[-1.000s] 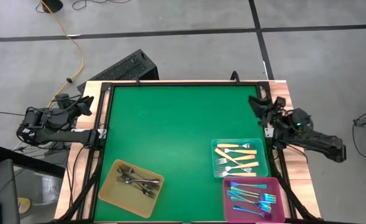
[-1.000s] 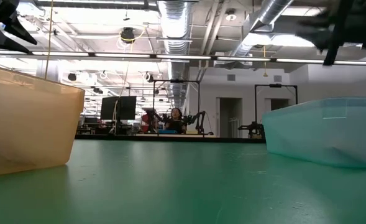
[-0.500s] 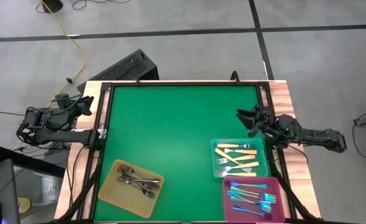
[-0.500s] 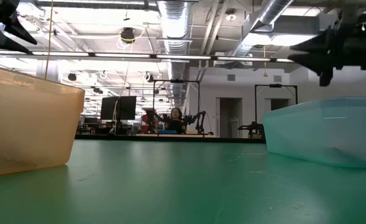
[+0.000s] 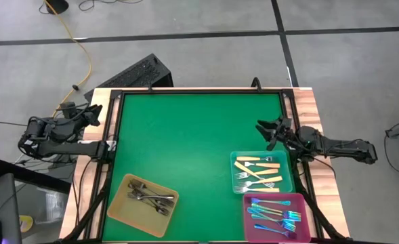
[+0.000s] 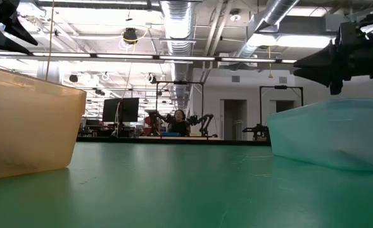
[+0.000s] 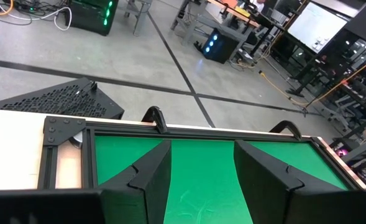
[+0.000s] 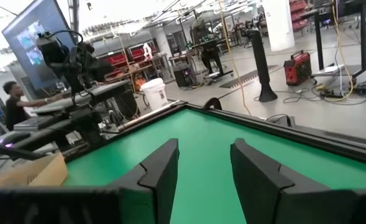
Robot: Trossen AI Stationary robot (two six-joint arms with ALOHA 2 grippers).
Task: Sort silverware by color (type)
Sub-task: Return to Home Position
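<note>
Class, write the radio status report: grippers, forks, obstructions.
Left gripper open, empty, table's left edge; right gripper open, empty, near teal square tray. Dark-grey metal forks in yellow tray, cream-handled forks in teal, iridescent blue-purple forks in pink tray. Nothing blocking.

Seen from above, a green table [image 5: 185,135] has a black frame and wooden side strips. On it, a yellow tray [image 5: 120,202] stands at about 7 o'clock and is turned a little against the table edge. A teal tray [image 5: 285,171] stands at 4 o'clock. A pink tray [image 5: 305,209] stands at 5 o'clock, just beside the teal one. Beyond the table, at 11 o'clock, a black perforated box [image 5: 133,73] lies on the grey floor, and a yellow cable [image 5: 85,57] runs past it. In the low view, a person [image 6: 178,120] sits far behind, among monitors.
</note>
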